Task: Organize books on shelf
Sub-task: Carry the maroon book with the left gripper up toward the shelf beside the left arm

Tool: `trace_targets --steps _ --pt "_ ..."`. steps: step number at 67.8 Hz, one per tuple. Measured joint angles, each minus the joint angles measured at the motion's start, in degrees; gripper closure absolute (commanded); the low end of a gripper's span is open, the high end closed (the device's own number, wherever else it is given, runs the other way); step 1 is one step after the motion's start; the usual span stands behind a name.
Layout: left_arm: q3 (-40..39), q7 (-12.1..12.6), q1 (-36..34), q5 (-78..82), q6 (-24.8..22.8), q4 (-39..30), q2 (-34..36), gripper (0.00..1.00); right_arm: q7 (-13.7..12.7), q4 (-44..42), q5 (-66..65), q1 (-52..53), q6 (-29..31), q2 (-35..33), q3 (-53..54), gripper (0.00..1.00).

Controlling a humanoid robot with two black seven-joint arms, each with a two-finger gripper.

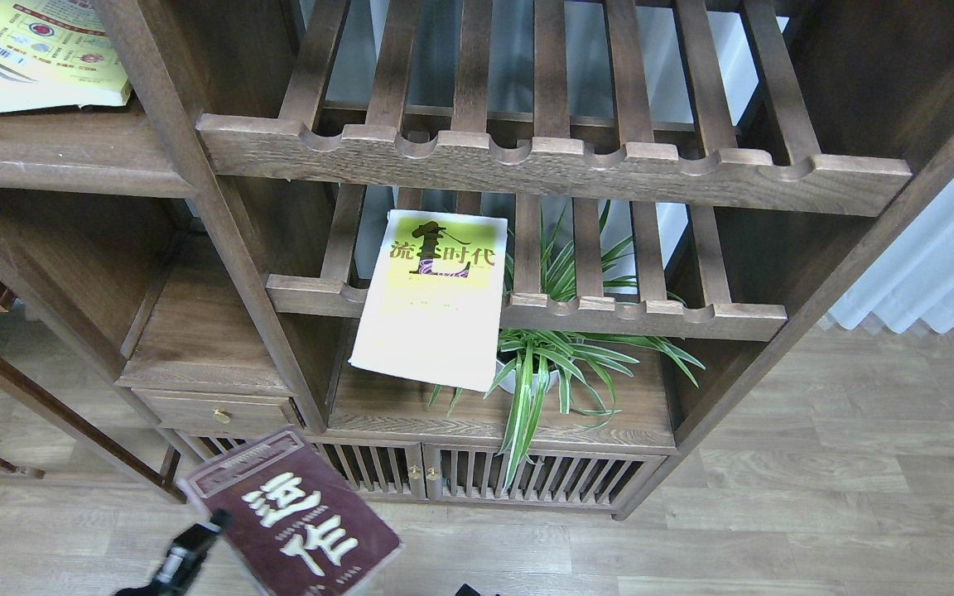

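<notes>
The thick maroon book (291, 513) with big white characters hangs low in front of the cabinet, tilted, its top pointing up-left. My left gripper (210, 530) is at the book's left edge and looks shut on it. Only a dark tip of my right gripper (469, 589) shows at the bottom edge, apart from the book. The yellow-green-and-white book (431, 298) lies on the lower slatted rack (643, 314) and overhangs its front rail. A book with a colourful illustrated cover (42, 50) lies on the solid flat shelf (63, 153) at top left.
An upper slatted rack (551, 165) juts out above. A potted spider plant (543, 364) stands on the bottom board (394, 410). A small board over a drawer (216, 410) sits lower left. Slatted cabinet doors (477, 476) are behind the maroon book. A white curtain (932, 265) hangs right.
</notes>
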Motion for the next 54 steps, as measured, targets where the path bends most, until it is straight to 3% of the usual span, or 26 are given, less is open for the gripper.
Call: trace_targets --steps 26,54 --pt "-16.69 0.52 8.61 0.34 0.00 -13.63 9.68 0.93 0.01 -3.41 -0.06 0.40 0.00 0.83 -0.42 0.03" --pt "-35.23 1.97 9.75 0.34 0.00 -19.88 13.84 0.93 0.01 -4.83 -0.08 0.51 0.00 0.88 -0.43 0.02"
